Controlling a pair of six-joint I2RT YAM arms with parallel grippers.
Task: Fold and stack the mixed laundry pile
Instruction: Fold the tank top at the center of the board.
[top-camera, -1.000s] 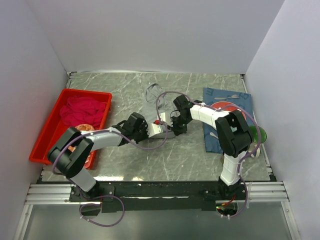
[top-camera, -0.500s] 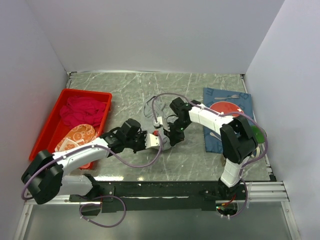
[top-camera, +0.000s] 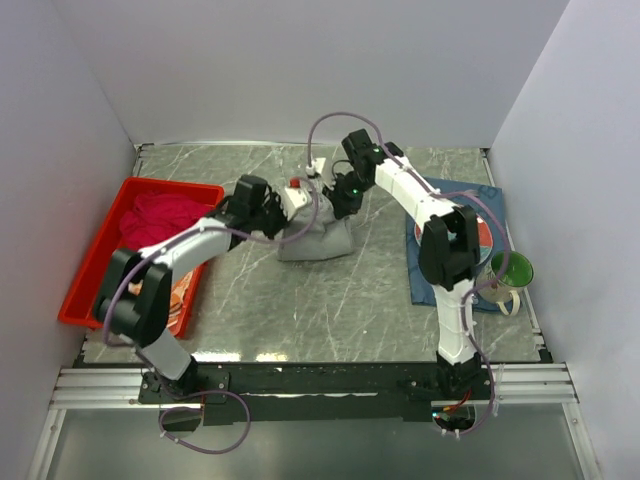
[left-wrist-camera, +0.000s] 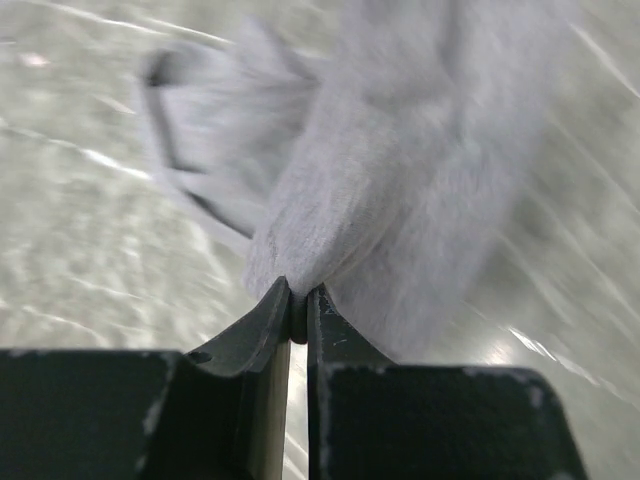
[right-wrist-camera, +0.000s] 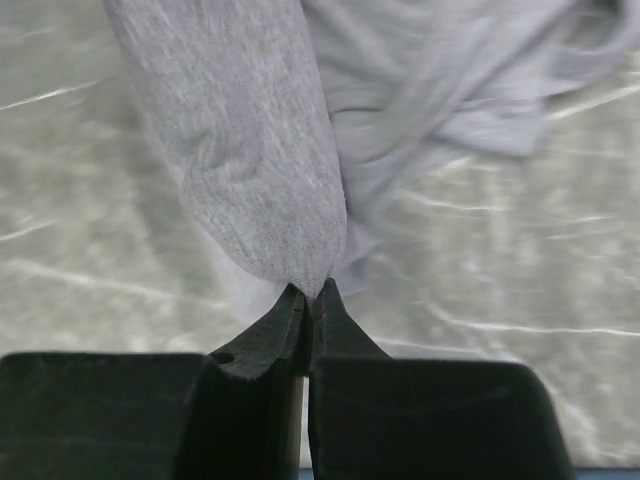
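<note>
Now, grey garment (top-camera: 318, 243) hanging bunched (held edge running left-right), left gripper (left-wrist-camera: 298, 296) and right gripper (right-wrist-camera: 308, 293) each clamped on it.

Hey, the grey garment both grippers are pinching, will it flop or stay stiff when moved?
Probably floppy: the grey garment sags in folds below the left gripper and right gripper. Likely light, since small fingertip pinches hold it.

The grey garment (left-wrist-camera: 400, 200) is soft, matt cloth with a fine fuzzy knit. The table (top-camera: 330, 300) looks like smooth grey marbled stone with a faint sheen. The red tray (top-camera: 175, 185) is glossy plastic, and the crimson shirt (top-camera: 160, 215) is matt, nubbly cloth.
</note>
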